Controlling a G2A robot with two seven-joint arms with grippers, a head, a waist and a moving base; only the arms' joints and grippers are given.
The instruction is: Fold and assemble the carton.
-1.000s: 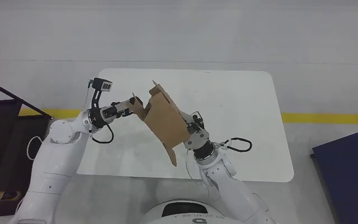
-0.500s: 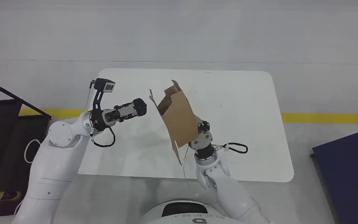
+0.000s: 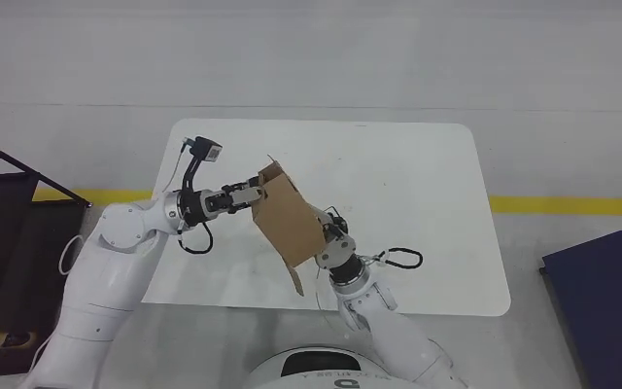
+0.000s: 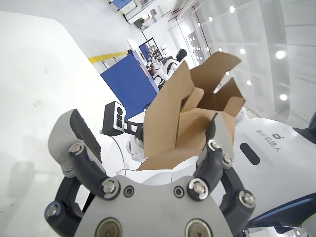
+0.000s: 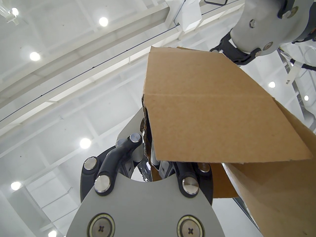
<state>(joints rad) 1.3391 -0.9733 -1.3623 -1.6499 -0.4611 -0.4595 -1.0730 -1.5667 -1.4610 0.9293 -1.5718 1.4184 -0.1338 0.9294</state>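
A white table with rounded corners (image 3: 418, 175) takes up the middle of the top view; a yellow floor stripe (image 3: 559, 205) runs out from behind its 3 o'clock edge. A brown corrugated cardboard carton (image 3: 290, 220) is held up over the table, toward 9 o'clock from the table's middle; it is tilted, with its long axis running from about 10 o'clock down to 5 o'clock. In the left wrist view the carton (image 4: 192, 109) has its end unclosed; several flaps splay out at different angles, and between them only its own brown inner walls can be seen. In the right wrist view the carton (image 5: 212, 124) shows a flat outer panel with one crease across it and a raw corrugated edge. The left gripper (image 3: 251, 194) sits at the carton's 10 o'clock corner. In its own view the left gripper (image 4: 148, 124) is spread wide, with the jaws far apart; one finger lies against the outer face of a carton flap, the other fingertip (image 4: 82, 130) stands well apart from the cardboard with its black ribbed pad bare, so it grips nothing. The right gripper (image 3: 327, 245) sits at the carton's 4 o'clock edge. In its own view the right gripper (image 5: 149, 149) points upward toward the ceiling lights and is clenched on the carton's lower edge, with the jaws pinched together on the cardboard.
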